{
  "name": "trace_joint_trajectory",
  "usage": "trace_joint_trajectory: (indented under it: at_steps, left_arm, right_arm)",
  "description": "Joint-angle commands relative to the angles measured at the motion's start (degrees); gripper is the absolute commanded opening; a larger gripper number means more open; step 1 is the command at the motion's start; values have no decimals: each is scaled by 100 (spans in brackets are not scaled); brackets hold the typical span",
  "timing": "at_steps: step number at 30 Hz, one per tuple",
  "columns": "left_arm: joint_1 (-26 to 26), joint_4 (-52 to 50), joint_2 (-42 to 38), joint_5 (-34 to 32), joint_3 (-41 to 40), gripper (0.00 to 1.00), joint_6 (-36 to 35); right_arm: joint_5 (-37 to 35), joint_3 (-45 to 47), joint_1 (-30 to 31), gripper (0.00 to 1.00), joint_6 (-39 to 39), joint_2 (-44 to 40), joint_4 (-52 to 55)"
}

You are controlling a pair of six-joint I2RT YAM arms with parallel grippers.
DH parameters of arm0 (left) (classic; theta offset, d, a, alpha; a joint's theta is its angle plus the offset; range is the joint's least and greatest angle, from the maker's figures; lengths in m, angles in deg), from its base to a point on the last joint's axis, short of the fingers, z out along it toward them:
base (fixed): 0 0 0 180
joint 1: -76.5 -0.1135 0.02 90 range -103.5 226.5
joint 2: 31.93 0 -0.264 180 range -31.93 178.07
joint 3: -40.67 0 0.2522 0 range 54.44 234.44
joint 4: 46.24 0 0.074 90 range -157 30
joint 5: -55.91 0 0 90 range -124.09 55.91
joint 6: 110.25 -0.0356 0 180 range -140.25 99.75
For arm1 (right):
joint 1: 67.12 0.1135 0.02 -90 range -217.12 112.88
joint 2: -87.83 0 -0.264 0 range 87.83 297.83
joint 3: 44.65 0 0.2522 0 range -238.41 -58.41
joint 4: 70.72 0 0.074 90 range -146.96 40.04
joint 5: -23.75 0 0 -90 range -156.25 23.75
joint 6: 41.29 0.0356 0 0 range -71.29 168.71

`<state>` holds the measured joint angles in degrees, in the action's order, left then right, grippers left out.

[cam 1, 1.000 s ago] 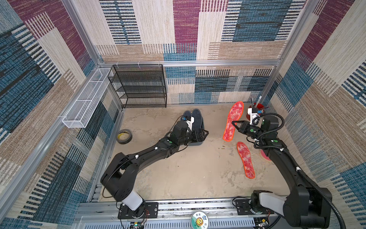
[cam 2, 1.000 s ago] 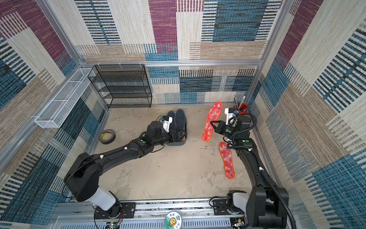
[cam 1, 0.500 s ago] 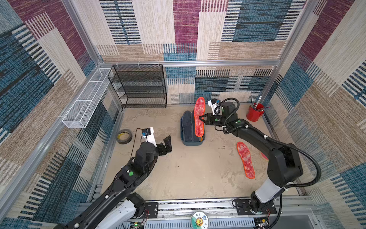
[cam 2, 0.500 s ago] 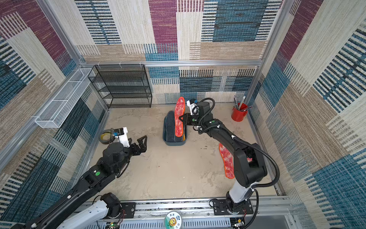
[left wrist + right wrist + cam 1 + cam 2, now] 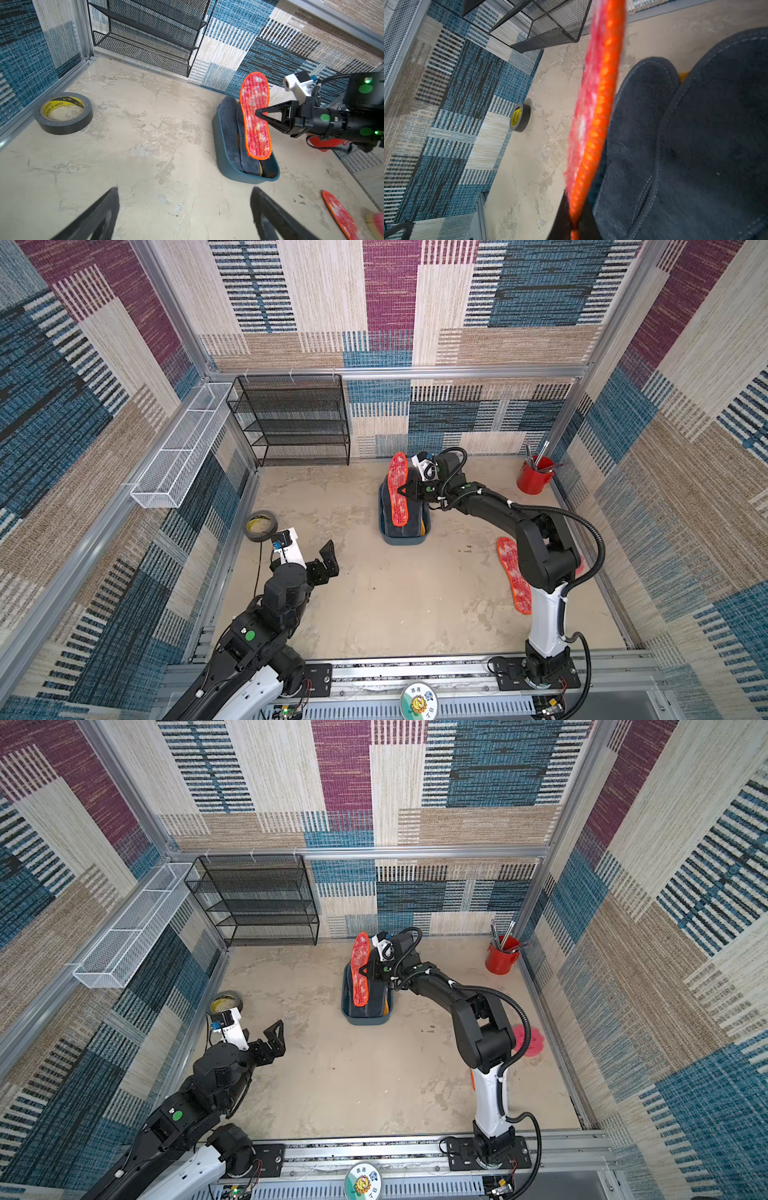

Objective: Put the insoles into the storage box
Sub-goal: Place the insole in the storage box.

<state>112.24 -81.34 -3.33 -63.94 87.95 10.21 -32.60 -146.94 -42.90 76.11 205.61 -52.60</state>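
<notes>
A beige, mottled floor (image 5: 374, 593) is enclosed by walls (image 5: 395, 302) of patchwork carpet. The storage box (image 5: 405, 540) is set on the floor near the middle, toward the back wall. Two dark grey insoles (image 5: 228, 124) are lodged lengthwise in it, their toe ends projecting past its far rim, and the edge of a yellow insole (image 5: 683, 74) is seen beneath them.

One red-white mottled insole (image 5: 254, 97) is pinched at its orange-stitched edge, about mid-length, by the right gripper (image 5: 257, 113), whose jaws are clamped tight upon it. It is held at a tilt, toe end uppermost, with the heel end over the open box. Contact with the box contents cannot be determined.

The second mottled insole (image 5: 513, 572) is laid flat on the floor beside the right arm, well apart from the box.

The left gripper (image 5: 185, 191) is spread wide with nothing in it, raised above the floor near the tape roll (image 5: 260, 525). A red cup (image 5: 534, 481) of tools is noted in the back right corner.
</notes>
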Motion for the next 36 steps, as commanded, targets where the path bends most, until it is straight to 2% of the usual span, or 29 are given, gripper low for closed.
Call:
trace_joint_trajectory:
  at_steps: [1, 16, 28, 29, 32, 34, 35, 36]
  left_arm:
    - [-7, -19, 5, -56, -16, 99, 116]
    - [-15, 187, 197, 22, -34, 99, 130]
    - [-24, 278, 277, 73, -56, 99, 162]
    - [-24, 283, 278, 75, -56, 99, 158]
    - [-34, 277, 284, 93, -60, 99, 179]
    - [-33, 314, 282, 109, -73, 99, 179]
    - [-37, 336, 295, 119, -73, 99, 180]
    - [-44, 354, 305, 128, -73, 99, 180]
  right_arm:
    - [72, -73, -6, 0, 10, 141, -152]
    - [536, -74, 3, 0, 216, 764, -639]
    - [561, -276, 125, 1, 328, 1142, -683]
    - [518, -294, 126, 6, 327, 1152, -623]
    - [290, -459, 144, 34, 263, 1071, -328]
    - [19, -561, 142, 49, 199, 992, -21]
    - [-123, -609, 144, 58, 150, 934, 126]
    - [-203, -638, 144, 71, 105, 874, 225]
